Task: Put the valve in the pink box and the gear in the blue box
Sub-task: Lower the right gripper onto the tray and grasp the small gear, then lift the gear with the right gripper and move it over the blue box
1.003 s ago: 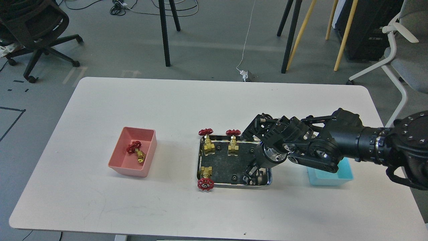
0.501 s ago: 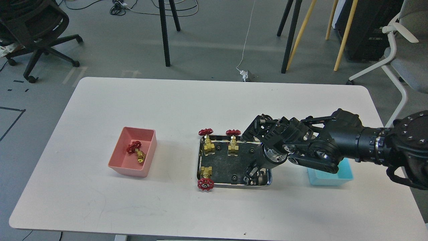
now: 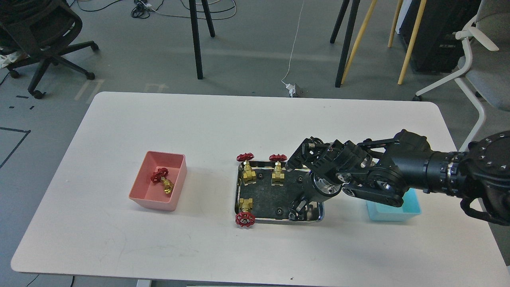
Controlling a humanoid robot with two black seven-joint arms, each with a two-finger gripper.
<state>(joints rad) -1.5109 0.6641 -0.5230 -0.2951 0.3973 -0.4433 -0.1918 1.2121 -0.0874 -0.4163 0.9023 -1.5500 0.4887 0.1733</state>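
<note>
The right claw (image 3: 298,210) is reaching down into the near right corner of the steel tray (image 3: 240,187), its dark fingers pointing at the tray floor; they are blending with the dark reflections there, so I cannot tell whether they are spread, pinched, or gripping anything. The right arm (image 3: 402,173) is coming in from the right edge and is crossing over the tray's right end.

Just left of the claw, a small black gear (image 3: 279,210) is lying on the tray floor, and another gear (image 3: 260,175) is sitting near the tray's far side between two valves. Those two valves (image 3: 248,166) are lying at the far rim, red handwheels pointing away over it. A third valve (image 3: 245,213) is resting at the near left corner, its handwheel hanging over the rim.

To the right, the blue box (image 3: 392,209) is sitting on the white surface (image 3: 199,119), partly hidden under the arm. Well apart to the left, the pink box (image 3: 159,185) is holding one valve (image 3: 162,180) lying on its side. The left claw is not showing in this view.
</note>
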